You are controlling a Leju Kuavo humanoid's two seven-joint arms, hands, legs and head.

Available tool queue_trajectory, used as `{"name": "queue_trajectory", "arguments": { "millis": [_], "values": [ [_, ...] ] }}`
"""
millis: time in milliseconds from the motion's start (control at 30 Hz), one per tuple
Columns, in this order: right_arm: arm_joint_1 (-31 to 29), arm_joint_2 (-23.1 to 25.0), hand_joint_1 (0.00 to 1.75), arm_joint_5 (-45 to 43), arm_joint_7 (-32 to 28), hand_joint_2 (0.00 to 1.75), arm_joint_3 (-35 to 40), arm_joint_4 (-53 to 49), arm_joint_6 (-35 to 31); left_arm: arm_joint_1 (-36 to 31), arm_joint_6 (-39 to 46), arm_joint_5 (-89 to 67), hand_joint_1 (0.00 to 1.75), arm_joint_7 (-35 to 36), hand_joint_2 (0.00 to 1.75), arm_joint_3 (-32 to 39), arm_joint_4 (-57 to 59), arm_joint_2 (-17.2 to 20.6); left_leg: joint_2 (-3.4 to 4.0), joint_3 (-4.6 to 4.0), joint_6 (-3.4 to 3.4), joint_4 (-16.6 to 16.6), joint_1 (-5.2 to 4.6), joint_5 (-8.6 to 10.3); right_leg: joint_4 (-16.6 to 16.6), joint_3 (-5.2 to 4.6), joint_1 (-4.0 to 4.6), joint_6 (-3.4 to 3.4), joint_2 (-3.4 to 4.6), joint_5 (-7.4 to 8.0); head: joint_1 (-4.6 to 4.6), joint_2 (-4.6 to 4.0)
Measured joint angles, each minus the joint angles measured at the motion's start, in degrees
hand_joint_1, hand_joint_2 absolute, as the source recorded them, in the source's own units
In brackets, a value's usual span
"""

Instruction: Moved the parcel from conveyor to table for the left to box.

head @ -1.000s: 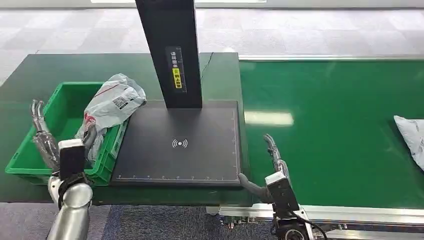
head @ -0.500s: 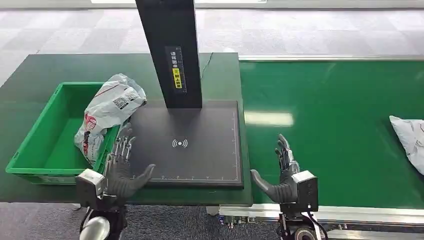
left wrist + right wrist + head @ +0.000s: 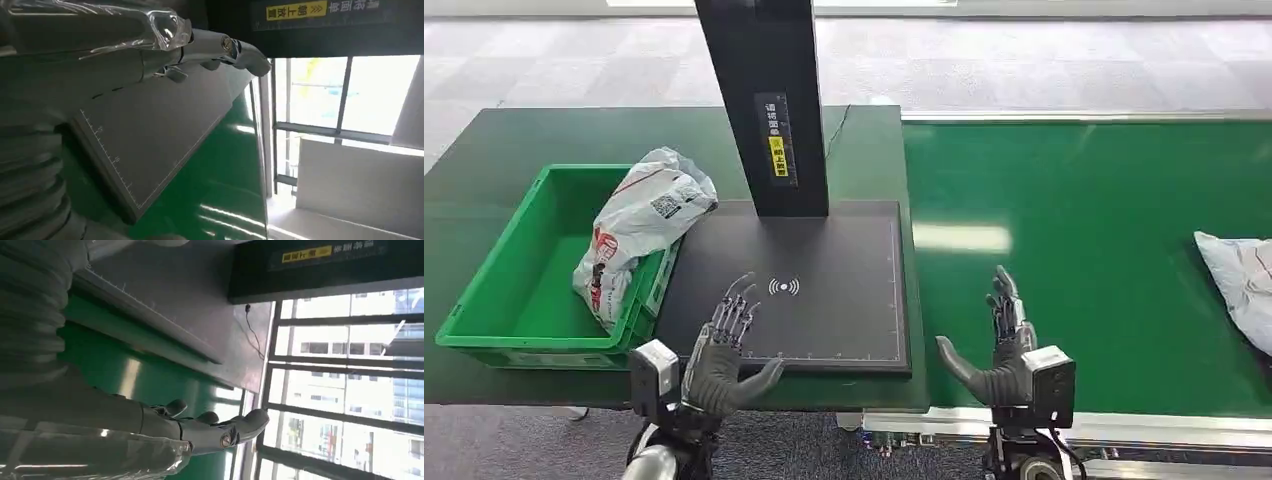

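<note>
Against the green bin's [image 3: 494, 290] wall slumps a crinkled plastic parcel [image 3: 639, 225].

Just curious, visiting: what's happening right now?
Left hand and right hand open. One parcel in green bin; another on conveyor.

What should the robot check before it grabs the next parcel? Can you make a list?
1. Left hand free, fingers apart: ok.
2. Right hand free, fingers apart: ok.
3. Next parcel on the conveyor, near the right hand: not ok, it lies far off at the picture's edge.
4. Black scanner pad bare for setting a parcel down: ok.
5. First parcel fully inside the green bin: not ok, it leans over the rim.
6. Parcel's weight: cannot tell.
</note>
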Motion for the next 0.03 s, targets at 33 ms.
{"name": "queue_trajectory", "arguments": {
  "millis": [33],
  "values": [
    [0.18,0.15,0.0,-0.66,-0.07,1.75,-0.02,-0.35,0.07,-0.3,-0.38,-0.35,0.0,0.26,1.75,-0.13,0.4,0.0,0.01,0.0,0.0,0.0,0.0,0.0,0.0,0.0,0.0,0.0,0.01,0.0,-0.02,0.0]
  ]
}}
